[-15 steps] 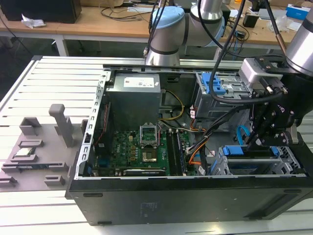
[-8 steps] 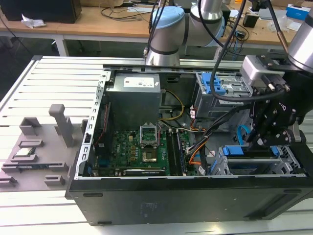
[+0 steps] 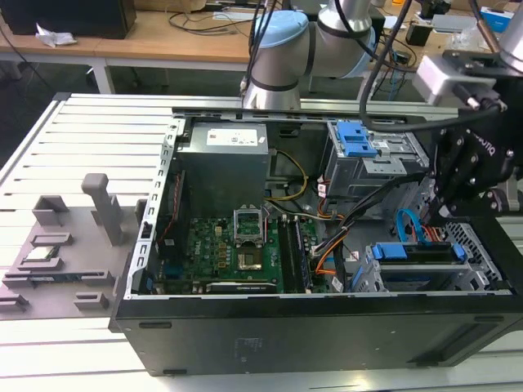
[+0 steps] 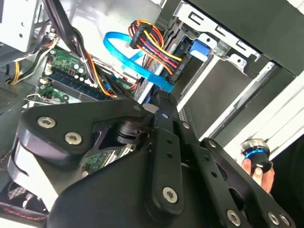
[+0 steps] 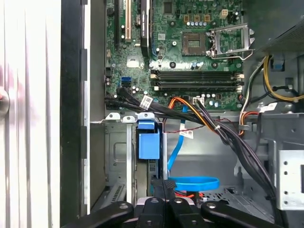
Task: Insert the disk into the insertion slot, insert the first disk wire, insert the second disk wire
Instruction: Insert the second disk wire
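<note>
The gripper's (image 4: 164, 97) fingers are pressed together on the dark plug end of the second disk wire (image 4: 124, 53), probably gripped at the tip so the plug can be steered squarely to its socket. The wire is a thin, flat, light-blue ribbon; in the exterior view it curls away at 9 o'clock from the fingertips. Just beyond, at about 7 o'clock from the gripper in that view, the disk (image 3: 391, 251) shows its bright blue carrier, apparently already seated in the insertion slot (image 3: 482, 263), at 3 o'clock of the motherboard (image 3: 237, 253).
</note>
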Robot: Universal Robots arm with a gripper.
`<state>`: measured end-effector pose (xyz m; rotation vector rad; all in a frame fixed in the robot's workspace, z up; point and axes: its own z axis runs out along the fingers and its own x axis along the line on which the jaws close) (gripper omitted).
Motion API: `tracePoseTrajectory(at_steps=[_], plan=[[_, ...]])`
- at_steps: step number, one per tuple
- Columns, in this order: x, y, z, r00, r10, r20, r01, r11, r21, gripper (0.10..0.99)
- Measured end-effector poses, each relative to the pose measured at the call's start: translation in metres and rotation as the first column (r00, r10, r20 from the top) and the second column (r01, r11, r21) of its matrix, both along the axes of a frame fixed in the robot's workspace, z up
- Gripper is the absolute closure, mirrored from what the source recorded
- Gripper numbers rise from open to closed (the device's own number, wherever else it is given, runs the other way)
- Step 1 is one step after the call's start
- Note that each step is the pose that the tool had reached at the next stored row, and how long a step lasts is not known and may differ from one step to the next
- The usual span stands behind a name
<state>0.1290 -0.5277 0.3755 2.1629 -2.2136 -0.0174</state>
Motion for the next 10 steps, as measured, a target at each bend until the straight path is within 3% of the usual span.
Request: tracePoseTrajectory(at_steps=[3,10], plan=[[0.0,0.0007,0.0074,1.0,0.0,0.0,0.0,1.0,0.0,0.98],[0.0,0.0008,0.0082,1.0,0.0,0.0,0.0,1.0,0.0,0.98]])
